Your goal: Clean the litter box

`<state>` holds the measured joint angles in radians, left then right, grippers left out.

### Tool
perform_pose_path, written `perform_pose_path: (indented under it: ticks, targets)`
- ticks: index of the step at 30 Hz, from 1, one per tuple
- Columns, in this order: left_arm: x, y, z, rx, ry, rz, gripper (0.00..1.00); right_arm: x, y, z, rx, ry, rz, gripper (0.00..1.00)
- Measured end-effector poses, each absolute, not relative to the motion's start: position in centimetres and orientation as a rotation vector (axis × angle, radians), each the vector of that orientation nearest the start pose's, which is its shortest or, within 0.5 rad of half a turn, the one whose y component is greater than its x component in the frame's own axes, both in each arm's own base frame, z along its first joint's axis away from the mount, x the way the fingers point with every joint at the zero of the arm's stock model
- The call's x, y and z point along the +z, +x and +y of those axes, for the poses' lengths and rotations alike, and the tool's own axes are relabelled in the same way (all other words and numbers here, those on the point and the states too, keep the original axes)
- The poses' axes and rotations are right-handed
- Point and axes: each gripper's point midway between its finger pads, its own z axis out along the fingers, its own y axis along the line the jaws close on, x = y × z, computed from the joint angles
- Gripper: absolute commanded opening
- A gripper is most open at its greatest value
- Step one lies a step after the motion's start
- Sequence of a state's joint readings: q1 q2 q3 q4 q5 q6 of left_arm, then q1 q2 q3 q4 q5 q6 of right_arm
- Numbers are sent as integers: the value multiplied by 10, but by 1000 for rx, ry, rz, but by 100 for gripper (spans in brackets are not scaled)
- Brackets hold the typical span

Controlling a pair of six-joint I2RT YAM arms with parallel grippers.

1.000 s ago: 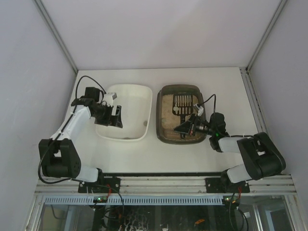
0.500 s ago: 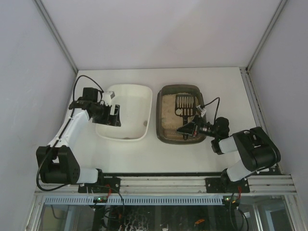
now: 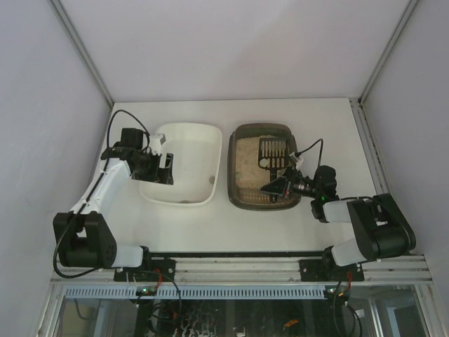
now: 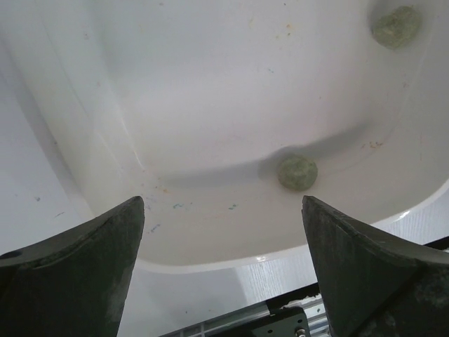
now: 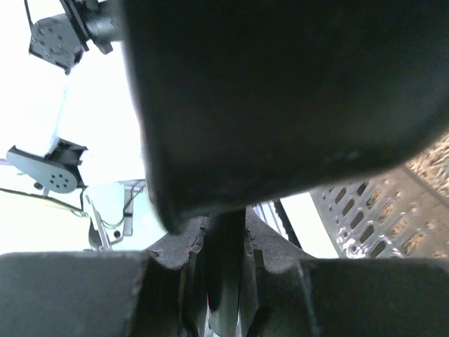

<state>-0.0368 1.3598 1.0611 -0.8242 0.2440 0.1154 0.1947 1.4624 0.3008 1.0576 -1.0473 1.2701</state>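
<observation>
From the right wrist, a dark blurred bulk fills most of the view. A corner of the litter box's slotted grate [image 5: 372, 217] and a sliver of beige litter [image 5: 436, 151] show past it. From above, the right claw [image 3: 277, 186] is clamped on the scoop's handle, though fingers and handle blend together in black. Its arm is folded low, reaching over the near right part of the litter box [image 3: 245, 200], which sits on the tabletop [image 3: 330, 133] just right of the white tray [image 3: 193, 151]. The left claw [image 3: 167, 170] hangs wide open over the tray's left side, arm stretched forward. Two greenish lumps [image 4: 296, 171] lie in the tray below it.
</observation>
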Motion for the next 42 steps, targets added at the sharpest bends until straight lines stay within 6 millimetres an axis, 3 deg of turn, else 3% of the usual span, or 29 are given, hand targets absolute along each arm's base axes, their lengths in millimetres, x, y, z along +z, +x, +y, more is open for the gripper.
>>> perform_pose_path:
  ticks: [7,14,19,23,26,29,36,38,42]
  targets:
    - [118,285,-40,-247,261,2657,100,139,214,232,1884,71,2125,0]
    - [132,288,-19,-169,152,2613,100,132,216,234,1843,80,2176,0]
    - [136,294,-4,-141,51,2580,100,141,219,265,1704,-99,2265,0]
    - [153,297,4,-152,6,2480,100,157,224,279,1654,-181,2272,0]
    - [170,295,9,-161,-16,2404,100,155,232,289,1579,-178,2343,0]
    - [181,295,12,-195,-32,2354,100,153,245,313,1406,-230,2445,0]
    - [179,293,30,-250,-118,2352,100,163,262,393,860,-557,2527,0]
    - [178,293,30,-268,-117,2351,100,155,264,405,619,-654,2526,0]
    - [176,291,26,-293,-107,2353,100,129,260,405,183,-816,2504,0]
